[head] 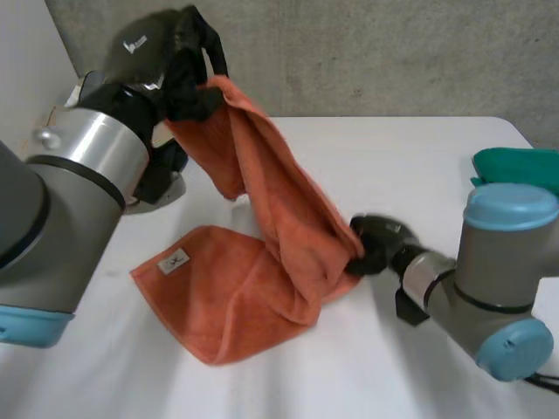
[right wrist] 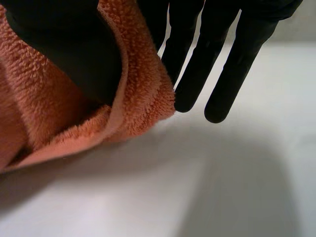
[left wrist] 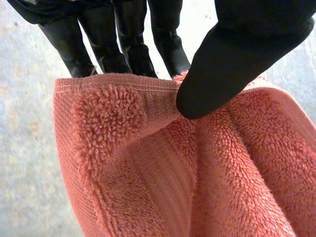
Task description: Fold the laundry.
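**Orange terry towel (head: pixel 236 305) pinched by both hands over a white tabletop (head: pixel 410 166)**

Nearest the camera, the towel's lower portion lies flat on the tabletop as a rough rectangle with a rounded near corner. Its looped pile looks soft and matte. A small white rectangular label (head: pixel 173 260) is sewn near its left corner. The left arm (head: pixel 87 166), a broad cylinder of grey metal, stands at the near left. The right arm (head: pixel 489 279), grey with light-blue caps, reaches in low at the near right.

The right hand (head: pixel 377 246) grips the towel at a side edge, just above the surface. In the right wrist view the thick edge is folded over and squeezed between the broad black thumb (right wrist: pixel 64 54) and the straight, smooth fingers (right wrist: pixel 195 74), whose tips extend past the cloth.

From this grip the towel runs as a long, creased band slanting up and to the left, doubled on itself so that folds run along its length. At its top the left hand (head: pixel 185 74) holds it well above the tabletop. The left wrist view shows the flat-woven hem, with its stitched rows, clamped between the rounded thumb tip (left wrist: pixel 232 69) and the fingers (left wrist: pixel 123 49) behind it. Below the hem the coarse loops bunch into a deep pleat.

Farther off, a green cloth (head: pixel 524 166) lies at the tabletop's right edge, well apart from the towel. Behind everything stands a grey, rough wall (head: pixel 393 52).
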`<state>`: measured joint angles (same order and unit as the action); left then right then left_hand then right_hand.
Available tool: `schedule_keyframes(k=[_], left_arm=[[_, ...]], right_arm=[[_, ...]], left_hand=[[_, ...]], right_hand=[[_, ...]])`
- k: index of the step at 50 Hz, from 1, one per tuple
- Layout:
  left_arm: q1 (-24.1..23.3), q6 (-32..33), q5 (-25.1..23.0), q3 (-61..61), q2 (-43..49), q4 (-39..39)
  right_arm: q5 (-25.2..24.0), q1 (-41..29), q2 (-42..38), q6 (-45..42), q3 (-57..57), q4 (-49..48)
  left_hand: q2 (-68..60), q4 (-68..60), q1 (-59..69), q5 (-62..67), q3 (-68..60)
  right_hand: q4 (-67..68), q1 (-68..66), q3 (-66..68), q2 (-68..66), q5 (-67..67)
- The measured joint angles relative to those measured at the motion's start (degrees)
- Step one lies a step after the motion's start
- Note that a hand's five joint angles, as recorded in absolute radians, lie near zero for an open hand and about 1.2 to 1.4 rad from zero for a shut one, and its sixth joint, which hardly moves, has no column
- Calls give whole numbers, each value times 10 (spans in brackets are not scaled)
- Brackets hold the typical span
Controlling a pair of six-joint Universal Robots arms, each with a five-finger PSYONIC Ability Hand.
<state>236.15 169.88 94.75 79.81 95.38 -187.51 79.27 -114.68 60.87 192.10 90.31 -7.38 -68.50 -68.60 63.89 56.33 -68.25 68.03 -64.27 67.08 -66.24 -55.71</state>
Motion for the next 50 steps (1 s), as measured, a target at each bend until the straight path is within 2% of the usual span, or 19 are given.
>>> schedule_keyframes(k=[3,9,13,17,21,30,32,35,37,44,50], left_arm=[[10,15,0,-3,-20,0],[58,57,-5,-4,-53,1],[93,81,-14,-2,-61,3],[120,97,-25,4,-56,5],[134,105,-33,16,-41,5],[133,144,-39,82,52,1],[127,155,-38,92,73,0],[118,167,-38,99,95,0],[112,173,-38,102,104,0],[108,174,-38,103,76,1],[108,173,-38,113,42,-1]], right_arm=[[22,1,65,-32,-11,-11],[14,22,199,-211,-51,17],[9,34,229,-319,-99,45],[9,40,233,-374,-144,57],[7,37,221,-388,-160,58],[-3,-14,115,-391,-126,77],[-4,-20,84,-392,-118,87],[-3,-21,49,-393,-117,106],[-2,-13,33,-392,-122,125],[2,59,51,-383,-124,182],[-6,113,103,-381,-48,199]], left_hand=[[0,0,0,0,0],[0,0,0,0,0],[0,0,0,0,0],[0,0,0,0,0],[0,0,0,0,0],[0,0,2,0,0],[0,0,2,0,0],[0,0,2,0,0],[0,0,2,0,0],[-1,0,2,0,-1],[-1,0,2,0,-1]], right_hand=[[4,0,5,0,0],[5,0,6,0,0],[5,0,9,0,0],[5,0,9,0,0],[5,0,9,0,0],[-21,13,-18,20,11],[-118,88,-110,107,98],[-356,331,-346,351,344],[-422,386,-410,408,412],[-460,407,-442,423,446],[-428,403,-426,421,401]])
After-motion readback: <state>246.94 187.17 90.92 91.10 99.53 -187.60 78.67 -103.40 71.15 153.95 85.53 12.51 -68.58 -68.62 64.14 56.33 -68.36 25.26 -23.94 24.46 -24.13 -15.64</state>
